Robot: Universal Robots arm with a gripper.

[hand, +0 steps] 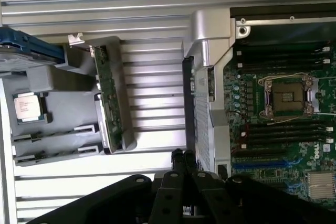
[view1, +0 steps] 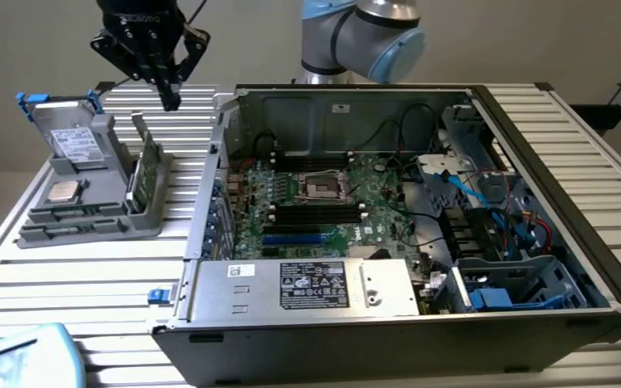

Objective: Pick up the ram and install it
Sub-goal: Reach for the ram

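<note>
The ram [view1: 141,164] is a thin green board standing on edge in a slot of the grey holder [view1: 95,212] at the exterior view's left. In the wrist view the ram [hand: 106,95] shows edge-on in the holder [hand: 58,124]. My gripper [view1: 168,101] hangs shut and holding nothing, above and to the right of the ram, apart from it. Its black fingers [hand: 184,166] meet in the wrist view. The open computer case [view1: 397,218] holds the motherboard with black memory slots [view1: 310,212] beside the processor socket [view1: 323,186].
The holder also carries a grey drive [view1: 73,144] with a white label and a square silver processor chip [view1: 65,191]. A blue bracket [view1: 46,101] stands behind the drive. The case's tall metal wall [view1: 211,194] lies between holder and motherboard. The slatted table [view1: 84,283] surrounds everything.
</note>
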